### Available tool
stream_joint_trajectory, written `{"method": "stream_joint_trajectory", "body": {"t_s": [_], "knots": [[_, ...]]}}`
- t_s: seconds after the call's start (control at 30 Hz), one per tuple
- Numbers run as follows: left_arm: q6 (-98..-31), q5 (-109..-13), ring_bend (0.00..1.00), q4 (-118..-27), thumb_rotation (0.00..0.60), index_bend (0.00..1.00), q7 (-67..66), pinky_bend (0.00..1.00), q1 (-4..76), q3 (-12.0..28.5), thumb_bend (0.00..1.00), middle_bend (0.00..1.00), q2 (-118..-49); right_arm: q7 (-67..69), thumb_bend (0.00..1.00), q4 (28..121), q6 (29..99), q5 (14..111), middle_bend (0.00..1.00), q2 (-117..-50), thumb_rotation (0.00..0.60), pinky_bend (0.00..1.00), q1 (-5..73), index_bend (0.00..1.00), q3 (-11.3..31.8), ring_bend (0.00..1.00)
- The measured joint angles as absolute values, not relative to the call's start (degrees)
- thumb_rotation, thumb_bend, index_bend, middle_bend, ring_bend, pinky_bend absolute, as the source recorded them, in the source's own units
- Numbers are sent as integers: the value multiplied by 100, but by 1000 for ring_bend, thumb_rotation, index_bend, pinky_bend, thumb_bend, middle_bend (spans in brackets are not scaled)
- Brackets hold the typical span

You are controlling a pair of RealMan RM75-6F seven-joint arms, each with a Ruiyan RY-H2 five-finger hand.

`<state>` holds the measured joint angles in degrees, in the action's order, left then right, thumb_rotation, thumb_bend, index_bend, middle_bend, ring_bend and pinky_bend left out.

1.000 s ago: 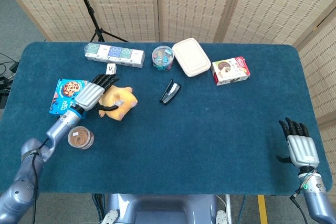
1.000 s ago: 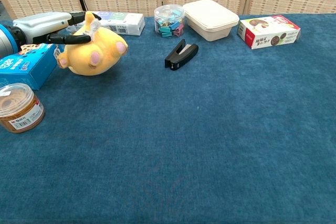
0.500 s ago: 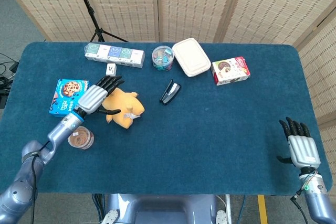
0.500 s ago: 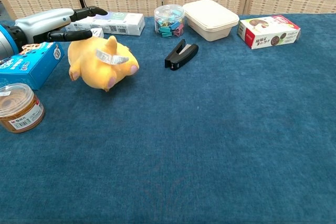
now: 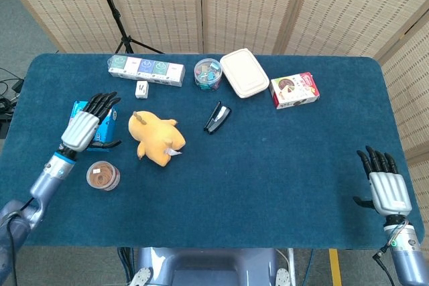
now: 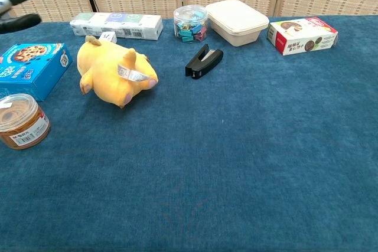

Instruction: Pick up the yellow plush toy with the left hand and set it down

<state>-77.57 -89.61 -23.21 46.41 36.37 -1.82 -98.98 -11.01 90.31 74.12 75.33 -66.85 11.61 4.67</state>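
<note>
The yellow plush toy (image 5: 156, 138) lies on the blue table, left of centre, with a white tag on its side; the chest view shows the plush toy (image 6: 113, 74) resting on the cloth, free of any hand. My left hand (image 5: 87, 125) hovers well to its left over the blue cookie box, fingers spread and holding nothing. Only the dark fingertips of my left hand (image 6: 23, 5) show at the top left corner of the chest view. My right hand (image 5: 384, 185) stays at the table's front right edge, fingers apart and empty.
A blue cookie box (image 5: 78, 120) and a round brown jar (image 5: 102, 176) sit left of the toy. At the back stand a long white box (image 5: 146, 69), a clip tub (image 5: 208, 74), a white lunch box (image 5: 244, 72) and a snack box (image 5: 294, 90). A black stapler (image 5: 216, 117) lies centre.
My left hand let go of the plush toy and drew back to the left over the cookie box. The toy rolled down onto the table and now lies still.
</note>
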Motion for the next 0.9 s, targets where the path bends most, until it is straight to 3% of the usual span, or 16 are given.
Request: {"method": "stream_joint_trajectory", "body": {"t_s": [0.3, 0.53, 0.7, 0.9], "knots": [[-8133, -8500, 0, -5308, 273, 0, 2985, 0, 2832, -35, 0, 0, -8585, -940, 42, 9254, 7699, 8019, 0, -6548, 600, 0, 1078, 0, 381, 0], [-8481, -8098, 0, -7592, 317, 0, 1785, 0, 1958, -72, 0, 0, -7441, -914, 43, 9223, 8028, 8343, 0, -6540, 600, 0, 1015, 0, 355, 0], [-8707, -7925, 0, -8337, 327, 0, 1400, 0, 1357, -194, 0, 0, -6869, -951, 42, 9034, 8514, 8668, 0, -6670, 600, 0, 945, 0, 404, 0], [-8849, -7968, 0, -8494, 332, 0, 1424, 0, 1094, -236, 0, 0, -6642, -942, 43, 8837, 8806, 9018, 0, -6808, 600, 0, 879, 0, 395, 0]]}}
